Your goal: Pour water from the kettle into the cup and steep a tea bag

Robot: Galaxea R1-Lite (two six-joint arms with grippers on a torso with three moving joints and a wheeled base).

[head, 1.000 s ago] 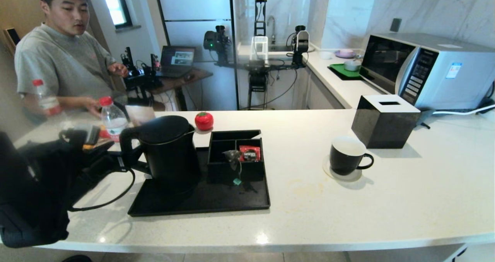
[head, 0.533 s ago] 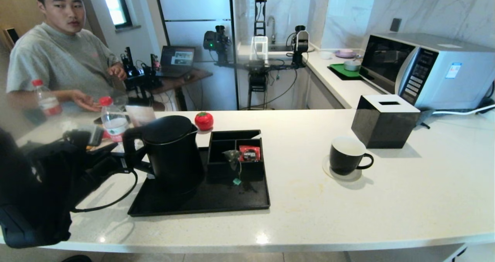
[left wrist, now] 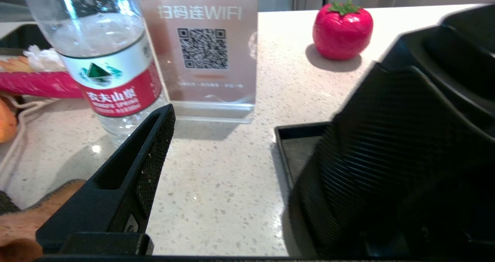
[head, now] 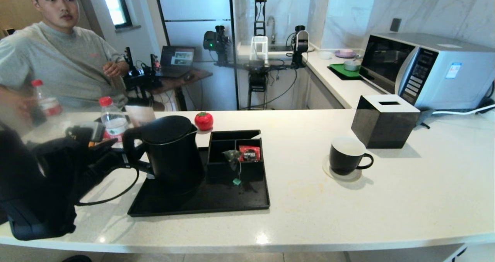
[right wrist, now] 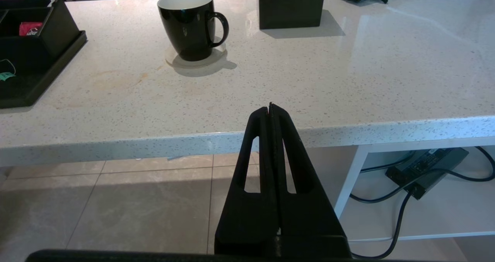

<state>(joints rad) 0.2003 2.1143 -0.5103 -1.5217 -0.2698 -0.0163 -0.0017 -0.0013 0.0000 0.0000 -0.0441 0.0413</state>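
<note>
— Black mesh-padded fingers (left wrist: pixel 152 146) of our left gripper (head: pixel 123 153) sit spread wide at the big loop handle of the tall matte black kettle (head: pixel 172 150), not clamped on it.

— And the kettle stands upright on the flat black tray (head: pixel 201 202), beside the black divided box (head: pixel 236 153) where the small grey pyramid tea bag (head: pixel 232 155) rests.

— Our right gripper (right wrist: pixel 271 111) hangs below the counter edge, fingers pressed together, holding nothing.

— Well to the right, the black mug with white inside (head: pixel 346 155) sits on the white speckled counter (head: pixel 386 200).

Kettle (left wrist: pixel 406 157) blurred, cropped by frame
</note>
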